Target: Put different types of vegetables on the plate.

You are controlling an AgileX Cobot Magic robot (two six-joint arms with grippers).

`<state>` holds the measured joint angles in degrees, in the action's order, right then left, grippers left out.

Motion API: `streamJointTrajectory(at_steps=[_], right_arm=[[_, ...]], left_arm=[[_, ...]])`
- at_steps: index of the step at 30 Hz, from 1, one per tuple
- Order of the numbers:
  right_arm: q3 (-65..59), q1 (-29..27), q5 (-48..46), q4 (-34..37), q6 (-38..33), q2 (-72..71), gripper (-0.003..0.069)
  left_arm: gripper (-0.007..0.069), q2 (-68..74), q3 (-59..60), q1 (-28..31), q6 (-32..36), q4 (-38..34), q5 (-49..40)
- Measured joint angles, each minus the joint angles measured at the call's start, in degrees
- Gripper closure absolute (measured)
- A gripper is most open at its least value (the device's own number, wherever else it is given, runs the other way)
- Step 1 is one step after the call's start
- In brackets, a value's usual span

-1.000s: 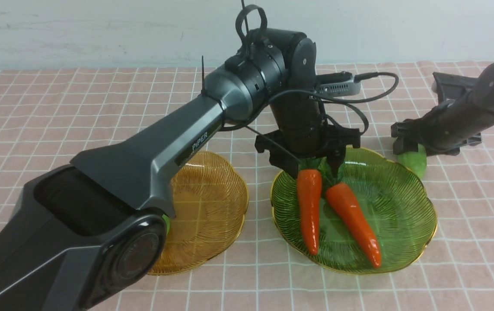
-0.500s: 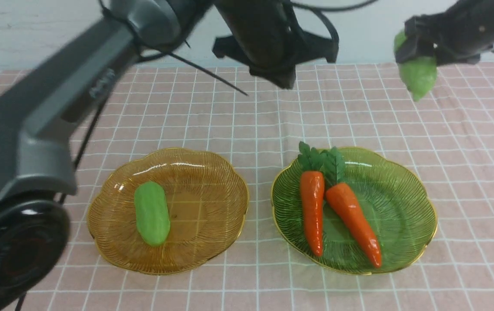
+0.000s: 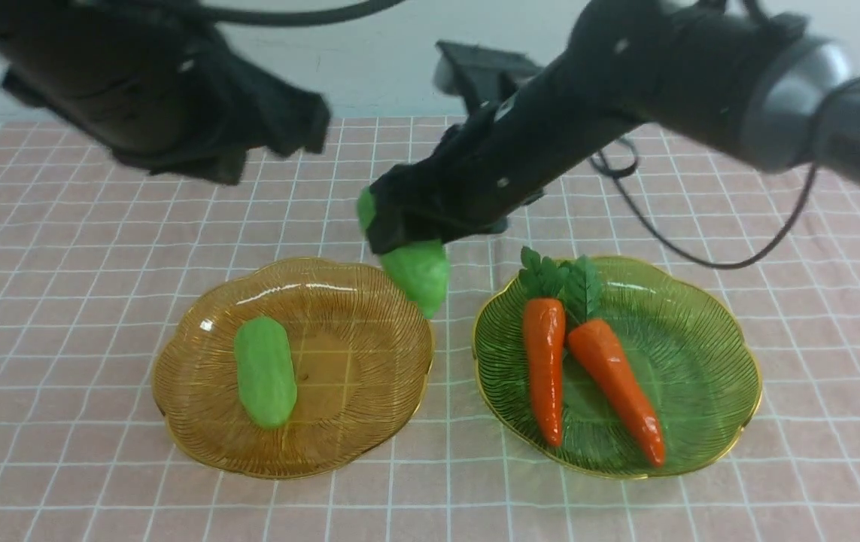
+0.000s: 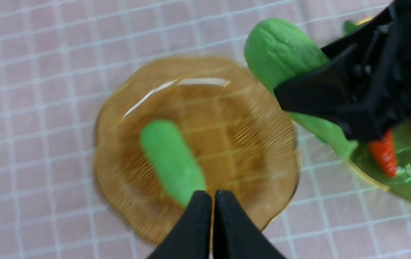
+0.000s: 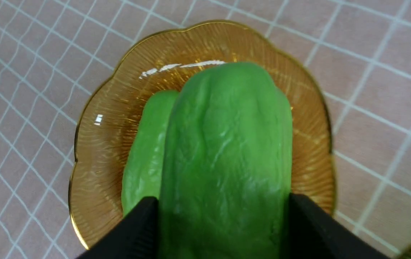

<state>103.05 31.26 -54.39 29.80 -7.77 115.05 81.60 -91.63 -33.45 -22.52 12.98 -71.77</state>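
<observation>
My right gripper is shut on a light-green gourd and holds it in the air over the right rim of the amber plate. In the right wrist view the held gourd fills the space between the fingers above the amber plate. A second gourd lies on that plate, also in the left wrist view. Two orange carrots lie on the green plate. My left gripper is shut and empty, raised above the amber plate.
A pink checked cloth covers the table. The right arm reaches across above the green plate toward the left. The left arm hangs high at the upper left.
My right gripper has carried the gourd from the upper right down and left to the amber plate's rim. The left arm has swung up and left.
</observation>
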Motion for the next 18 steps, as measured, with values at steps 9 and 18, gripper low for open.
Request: streamJointTrajectory(at_steps=[9, 18], right_arm=[[0.0, 5.6, 9.6, 0.4, 2.5, 9.3, 0.0172], [10.6, 0.8, -8.4, -6.7, 2.2, 4.0, 0.0300]], left_arm=[[0.0628, -23.9, 20.9, 0.0, -6.9, 1.2, -0.2], [0.0628, -42.3, 32.2, 0.0, -8.4, 1.8, -0.4]])
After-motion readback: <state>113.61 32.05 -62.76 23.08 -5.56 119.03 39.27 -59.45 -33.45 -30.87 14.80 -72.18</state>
